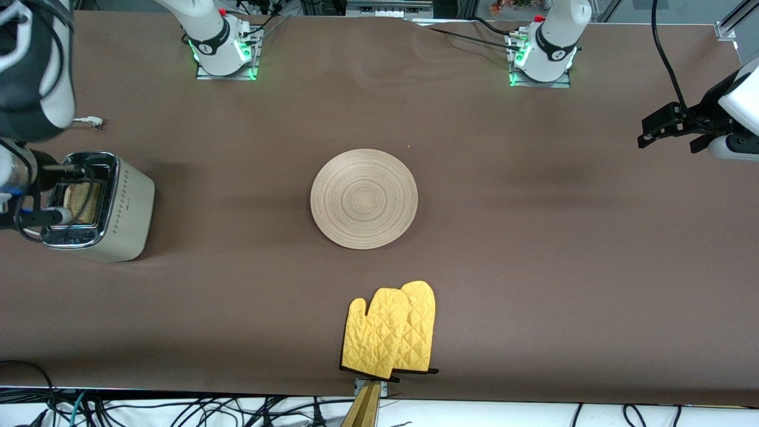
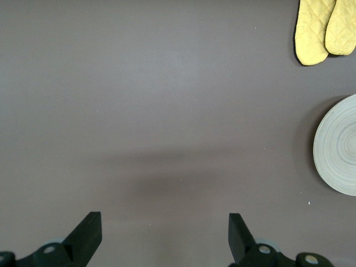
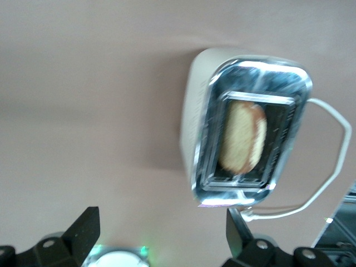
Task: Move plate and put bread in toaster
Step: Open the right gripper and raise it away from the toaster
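Note:
The wooden plate lies bare at the middle of the table; its edge also shows in the left wrist view. The cream toaster stands at the right arm's end of the table. The bread sits in one of its slots, and shows in the right wrist view inside the toaster's chrome top. My right gripper is open and empty, up over the toaster. My left gripper is open and empty over bare table at the left arm's end.
A pair of yellow oven mitts lies at the table edge nearest the front camera, nearer than the plate. The toaster's white cord runs out from it; its plug lies farther from the front camera.

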You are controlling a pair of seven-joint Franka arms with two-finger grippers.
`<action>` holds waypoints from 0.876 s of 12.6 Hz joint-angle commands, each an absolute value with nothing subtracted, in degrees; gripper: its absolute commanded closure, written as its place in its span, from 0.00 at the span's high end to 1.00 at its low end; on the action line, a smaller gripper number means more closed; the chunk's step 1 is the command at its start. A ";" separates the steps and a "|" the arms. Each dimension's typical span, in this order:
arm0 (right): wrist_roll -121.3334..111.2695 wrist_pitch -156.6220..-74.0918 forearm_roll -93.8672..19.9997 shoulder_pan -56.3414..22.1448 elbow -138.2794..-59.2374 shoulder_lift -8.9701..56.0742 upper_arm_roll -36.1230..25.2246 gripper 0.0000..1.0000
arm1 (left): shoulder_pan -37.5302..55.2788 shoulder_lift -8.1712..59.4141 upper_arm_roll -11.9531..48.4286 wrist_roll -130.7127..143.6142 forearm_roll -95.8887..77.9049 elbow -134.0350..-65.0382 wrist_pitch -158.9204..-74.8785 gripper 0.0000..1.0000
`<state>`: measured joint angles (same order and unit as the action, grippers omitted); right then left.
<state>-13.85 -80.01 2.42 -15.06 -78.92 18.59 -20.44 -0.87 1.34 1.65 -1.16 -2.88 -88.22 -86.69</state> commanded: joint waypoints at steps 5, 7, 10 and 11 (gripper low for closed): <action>-14.94 -85.57 -6.69 -14.24 -81.87 13.13 -19.52 1.00 | -0.53 1.67 1.85 -0.62 -1.93 -86.66 -85.43 1.00; -14.33 -95.58 -5.81 -8.04 -93.72 5.84 -12.70 1.00 | -0.53 1.67 1.85 -0.70 -1.93 -86.66 -85.43 1.00; -8.45 -98.45 -2.02 -0.09 -103.79 -1.75 -3.08 1.00 | -0.53 1.67 1.84 -0.97 -1.93 -86.66 -85.43 1.00; -8.44 -97.13 -0.63 0.09 -103.19 -1.50 -3.08 1.00 | -0.53 1.67 1.85 -0.79 -1.93 -86.66 -85.43 1.00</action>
<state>-10.57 -96.44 -2.65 -1.58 -98.22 3.06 -5.42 -0.79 1.34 1.70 -1.16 -2.88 -88.19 -86.69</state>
